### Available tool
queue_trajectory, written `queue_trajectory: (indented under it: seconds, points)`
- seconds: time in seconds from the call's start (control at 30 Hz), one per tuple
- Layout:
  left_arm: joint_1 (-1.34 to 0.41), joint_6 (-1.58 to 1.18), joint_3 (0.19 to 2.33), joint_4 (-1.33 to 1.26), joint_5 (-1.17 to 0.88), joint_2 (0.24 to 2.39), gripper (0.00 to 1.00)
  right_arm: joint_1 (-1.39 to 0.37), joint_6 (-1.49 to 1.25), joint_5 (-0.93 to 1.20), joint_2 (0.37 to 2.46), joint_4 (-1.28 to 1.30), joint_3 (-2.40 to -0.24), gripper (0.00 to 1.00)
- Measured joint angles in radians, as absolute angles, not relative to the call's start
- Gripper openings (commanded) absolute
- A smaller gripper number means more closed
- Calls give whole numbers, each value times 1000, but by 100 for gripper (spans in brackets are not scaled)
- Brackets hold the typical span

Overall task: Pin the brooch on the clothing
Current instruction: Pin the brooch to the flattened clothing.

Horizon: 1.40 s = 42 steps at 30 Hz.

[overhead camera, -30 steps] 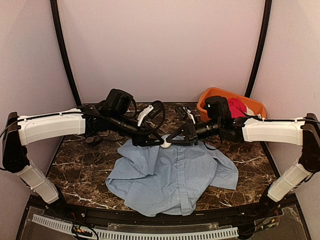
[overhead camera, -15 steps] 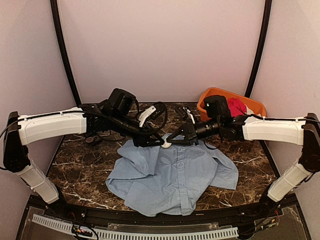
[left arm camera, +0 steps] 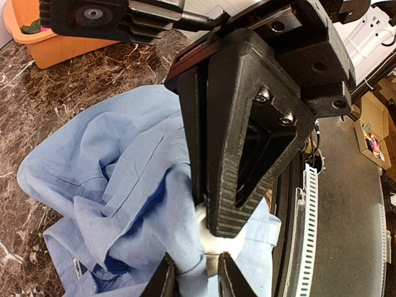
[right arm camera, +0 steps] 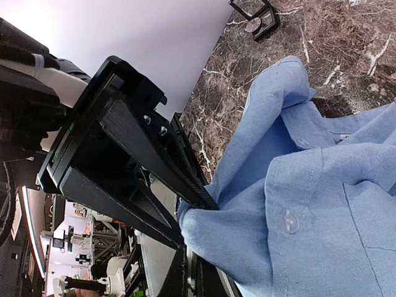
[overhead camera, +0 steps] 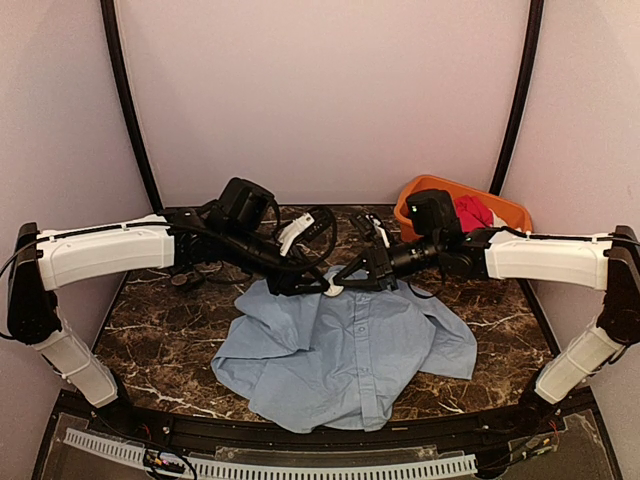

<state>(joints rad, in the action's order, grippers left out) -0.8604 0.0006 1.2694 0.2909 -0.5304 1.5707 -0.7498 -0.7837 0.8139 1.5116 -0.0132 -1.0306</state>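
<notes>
Blue thin cloth, bunched: that is what sits between my left fingers (left arm camera: 165,279). Their tips stand narrowly apart, closed on a fold of the shirt (overhead camera: 350,350) with a white round piece (left arm camera: 211,246) against it. My right fingers (left arm camera: 247,154) come in from the opposite side, pressed together on the white piece.

Both pinches meet at the collar end, where the cloth is drawn up into a peak off the desk (overhead camera: 160,330).

Why so, as I judge it: my left grip holds the thin fabric raised, and my right holds the white piece against it. That leaves both faces reachable, and a pin needs a front and a back.

Brooch: no dark disc shows at the pinch. It may be hidden by the fold or by my fingers. I cannot tell whether the white piece belongs to it.

Outward: the rest of the shirt lies spread, buttons up, hem toward my bases.
- A small black case (right arm camera: 257,26) lies on the desk apart from the collar. It holds a greyish round thing, too small to identify.
- An orange tub (overhead camera: 425,192) with red cloth (overhead camera: 472,213) sits at the far right, well apart, out of the working area.

Risk: the fold may slip from the left pinch.
</notes>
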Motion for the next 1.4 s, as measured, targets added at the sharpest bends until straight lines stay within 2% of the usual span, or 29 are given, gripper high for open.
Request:
queue_trajectory:
  seconds: [1.4]
  points:
    - [-924, 108, 1349, 425, -344, 1590, 21, -752, -820, 807, 1522, 17, -1036, 0]
